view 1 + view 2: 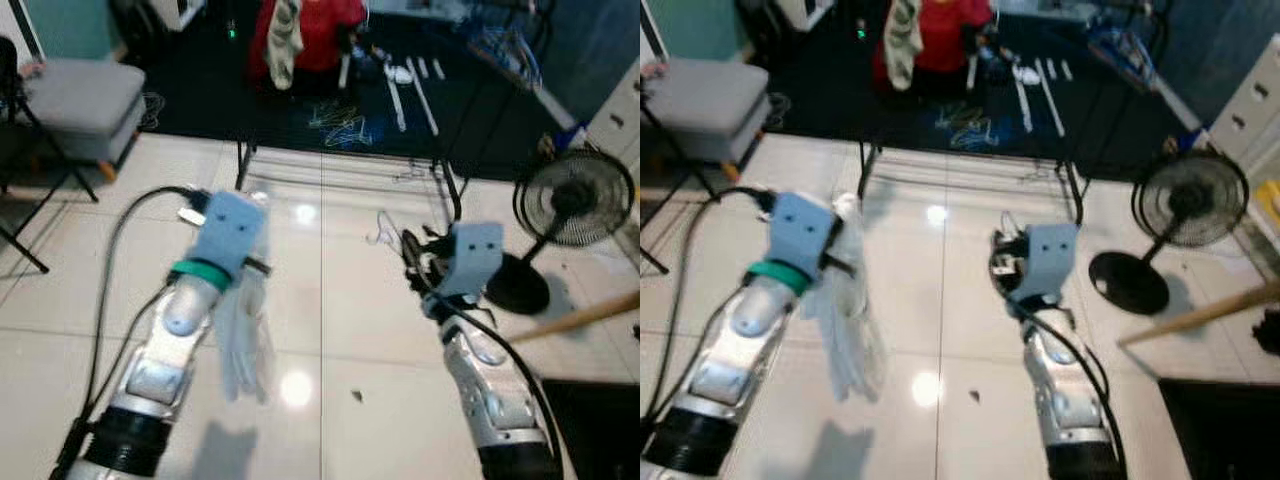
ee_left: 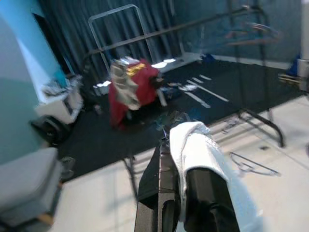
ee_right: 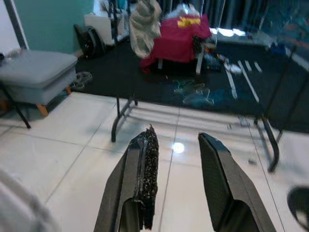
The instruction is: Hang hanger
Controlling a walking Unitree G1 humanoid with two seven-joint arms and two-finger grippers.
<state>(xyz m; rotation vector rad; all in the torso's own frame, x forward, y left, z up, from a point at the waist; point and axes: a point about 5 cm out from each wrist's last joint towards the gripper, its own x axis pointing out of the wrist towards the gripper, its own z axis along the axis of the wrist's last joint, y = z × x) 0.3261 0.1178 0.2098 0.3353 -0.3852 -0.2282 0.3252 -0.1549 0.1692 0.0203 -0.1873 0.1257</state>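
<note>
The hanger (image 1: 388,228), a thin wire one, lies flat on the white floor (image 1: 320,340) at about 12 o'clock from the robot, just at 10 o'clock of the right gripper (image 3: 178,145) and in front of the rack (image 1: 345,165). It is faint and blurred in the eye views; in the left wrist view its outline (image 2: 252,164) is clearer, on the tile near the rack's foot. No gripper touches it.

The right gripper hovers above the floor, its two fingers (image 3: 145,159) spread apart with bare tile between them.

The left gripper (image 2: 181,159) is out at 11 o'clock, fingers closed on a white cloth (image 1: 243,330) that drapes over one finger and hangs down beside the arm. Its folds are smeared and its lower edge is hard to trace against the pale floor.

The rack is a dark metal frame standing where the tile meets a dark carpet (image 1: 200,90); its top is cut off in the eye views. On the carpet behind it, at 12 o'clock, sits a red heap (image 1: 320,35) with a pale garment (image 1: 285,40) slung over it; whether it is a basket or a covered stool cannot be told. Tangled wire hangers (image 1: 345,125) lie on the carpet before it, too blurred to count.

A black fan (image 1: 570,215) stands at 2 o'clock, a grey chair (image 1: 75,100) at 10 o'clock. A wooden pole (image 1: 580,318) enters from 3 o'clock, its far end cut off.
</note>
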